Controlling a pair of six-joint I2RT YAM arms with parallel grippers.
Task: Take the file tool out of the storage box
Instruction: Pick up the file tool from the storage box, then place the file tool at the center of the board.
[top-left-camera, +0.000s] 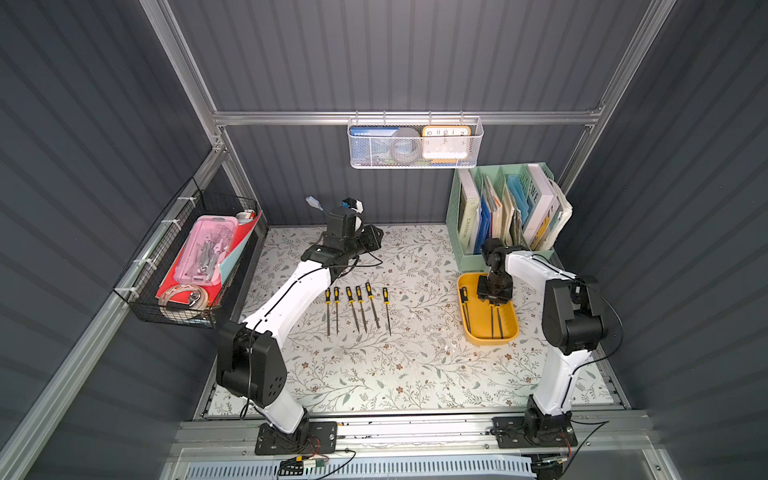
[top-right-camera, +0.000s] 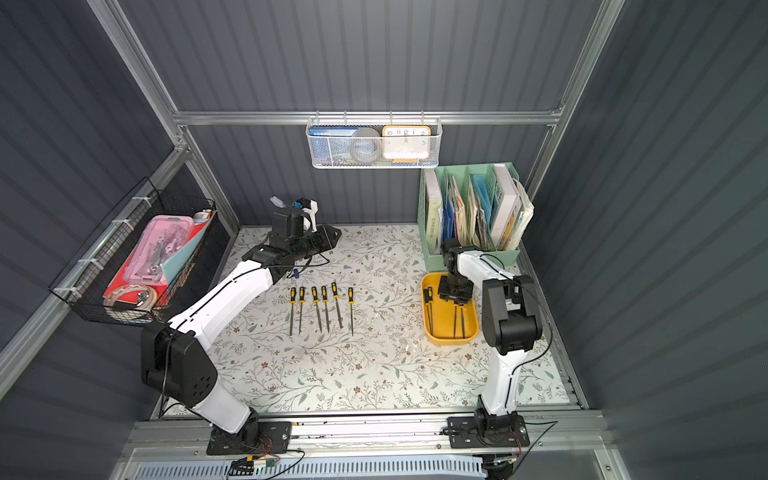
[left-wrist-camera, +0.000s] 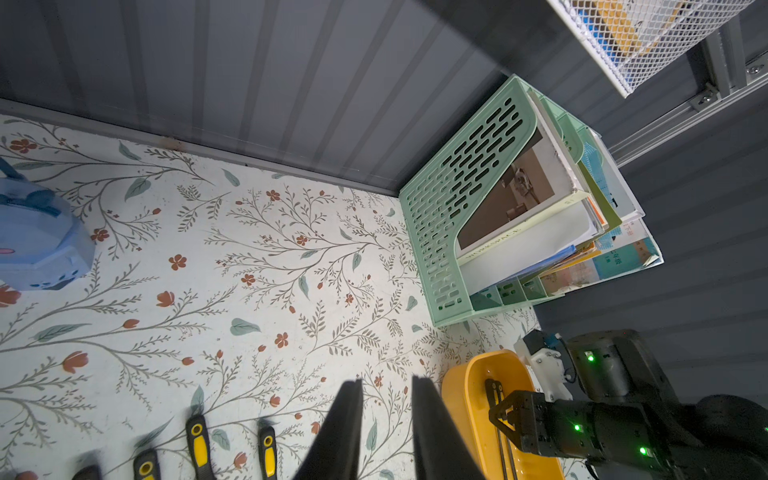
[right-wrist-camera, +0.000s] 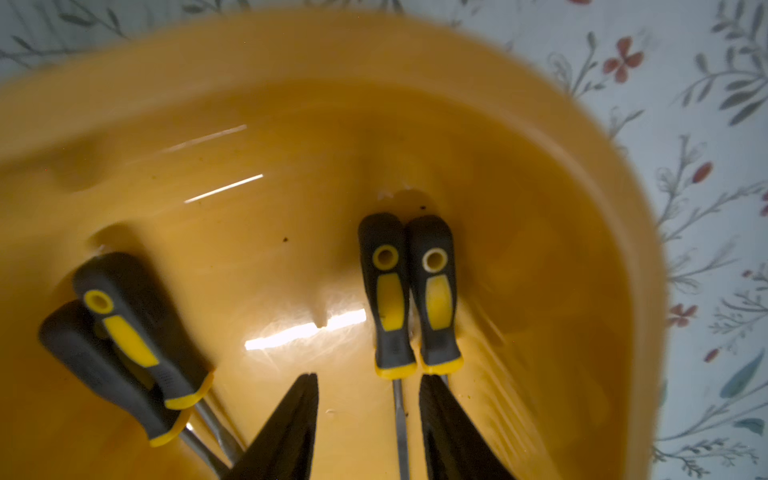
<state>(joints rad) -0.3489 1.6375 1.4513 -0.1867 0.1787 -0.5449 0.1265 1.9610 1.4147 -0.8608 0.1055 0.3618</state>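
The storage box (top-left-camera: 480, 322) (top-right-camera: 442, 324) is a shallow mustard-yellow tray at the right of the floral table. Inside it lie two pairs of file tools with black-and-yellow handles. One pair (right-wrist-camera: 411, 291) is in the middle and the other pair (right-wrist-camera: 133, 332) rests along a side wall (top-left-camera: 464, 296). My right gripper (right-wrist-camera: 370, 378) (top-left-camera: 492, 297) hangs open, low inside the box (right-wrist-camera: 291, 145). One middle file's shaft (right-wrist-camera: 400, 411) runs between its fingers, untouched. My left gripper (left-wrist-camera: 386, 380) (top-left-camera: 372, 237) is open and empty, near the back wall.
Several more files (top-left-camera: 357, 309) (top-right-camera: 322, 309) lie in a row mid-table. A mint-green book organiser (top-left-camera: 503, 208) stands just behind the box. A black wire basket (top-left-camera: 187, 266) with a pink case hangs on the left wall. A white mesh basket (top-left-camera: 415, 143) hangs at the back.
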